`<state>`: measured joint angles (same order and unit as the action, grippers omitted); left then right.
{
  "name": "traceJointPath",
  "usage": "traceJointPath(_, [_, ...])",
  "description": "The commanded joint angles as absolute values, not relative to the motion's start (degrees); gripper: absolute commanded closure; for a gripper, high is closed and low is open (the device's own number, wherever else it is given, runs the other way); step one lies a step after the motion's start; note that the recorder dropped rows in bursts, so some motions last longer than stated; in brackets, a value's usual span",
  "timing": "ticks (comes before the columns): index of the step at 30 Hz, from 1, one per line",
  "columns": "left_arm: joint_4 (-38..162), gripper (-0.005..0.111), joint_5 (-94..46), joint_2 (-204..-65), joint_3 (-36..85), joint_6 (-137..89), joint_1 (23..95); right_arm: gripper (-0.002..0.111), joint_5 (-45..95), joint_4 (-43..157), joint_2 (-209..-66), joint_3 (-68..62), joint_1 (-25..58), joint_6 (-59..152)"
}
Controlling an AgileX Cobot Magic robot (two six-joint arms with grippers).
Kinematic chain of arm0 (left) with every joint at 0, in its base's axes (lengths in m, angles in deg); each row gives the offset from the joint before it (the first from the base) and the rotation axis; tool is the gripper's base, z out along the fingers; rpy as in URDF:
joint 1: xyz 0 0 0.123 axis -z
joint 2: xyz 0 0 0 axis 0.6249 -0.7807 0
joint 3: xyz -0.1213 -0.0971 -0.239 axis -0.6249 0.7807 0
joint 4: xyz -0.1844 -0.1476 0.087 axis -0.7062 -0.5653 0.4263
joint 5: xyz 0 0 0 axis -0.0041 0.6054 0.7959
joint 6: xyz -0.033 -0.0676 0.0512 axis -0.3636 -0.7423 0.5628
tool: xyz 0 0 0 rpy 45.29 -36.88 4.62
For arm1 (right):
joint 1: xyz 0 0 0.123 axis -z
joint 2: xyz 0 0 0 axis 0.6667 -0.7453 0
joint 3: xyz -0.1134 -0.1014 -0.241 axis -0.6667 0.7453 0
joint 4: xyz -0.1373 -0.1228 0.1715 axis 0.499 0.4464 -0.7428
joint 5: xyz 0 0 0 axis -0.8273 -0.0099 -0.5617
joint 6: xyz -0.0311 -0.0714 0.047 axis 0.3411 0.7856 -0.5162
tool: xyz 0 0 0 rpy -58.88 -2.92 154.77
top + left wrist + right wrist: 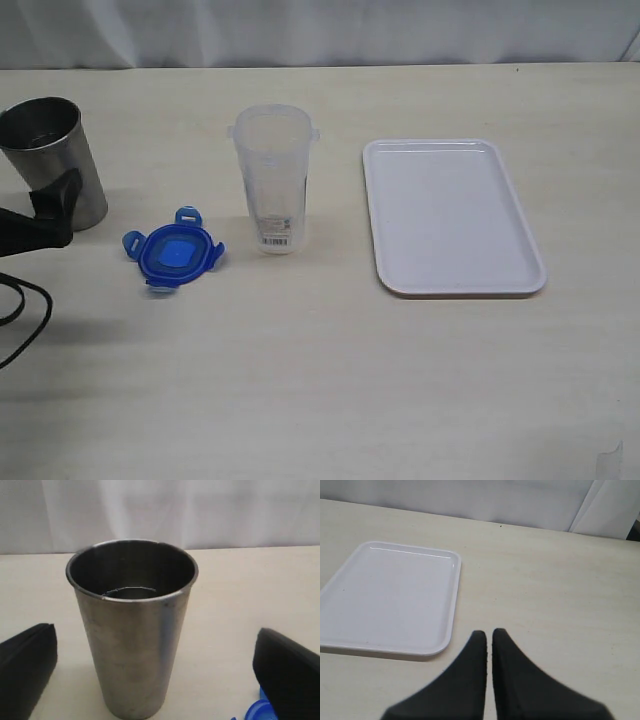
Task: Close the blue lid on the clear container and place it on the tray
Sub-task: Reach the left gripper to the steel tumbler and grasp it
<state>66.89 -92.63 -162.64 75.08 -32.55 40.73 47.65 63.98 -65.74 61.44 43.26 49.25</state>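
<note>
My left gripper (155,630) stands wide open, its fingers on either side of the grey metal cup (132,645) without touching it. The blue lid (174,250) lies flat on the table (320,380) just beside one of those fingers. The clear container (272,180) stands upright past the lid, uncapped. My right gripper (489,635) is pressed shut on nothing, with the tray (395,595) near, ahead of its fingertips.

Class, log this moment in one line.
blue lid off, beside clear container | tray unused | left gripper open, facing metal cup | right gripper shut
</note>
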Motion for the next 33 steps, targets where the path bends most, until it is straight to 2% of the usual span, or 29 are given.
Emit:
traceJointPath(1, [66.47,0.002,-93.57,-167.69,71.91,-32.26,40.71,0.104,47.66,63.79,-65.52,61.51,43.65,49.30])
traceJointPath(12, [61.63,0.002,-93.57,-177.49,63.99,-32.26,40.71,0.104,47.66,63.79,-65.52,61.51,43.65,49.30])
traceJointPath(33, [65.48,0.002,-93.57,-184.69,54.45,-32.61,40.71,0.104,47.66,63.79,-65.52,61.51,43.65,49.30])
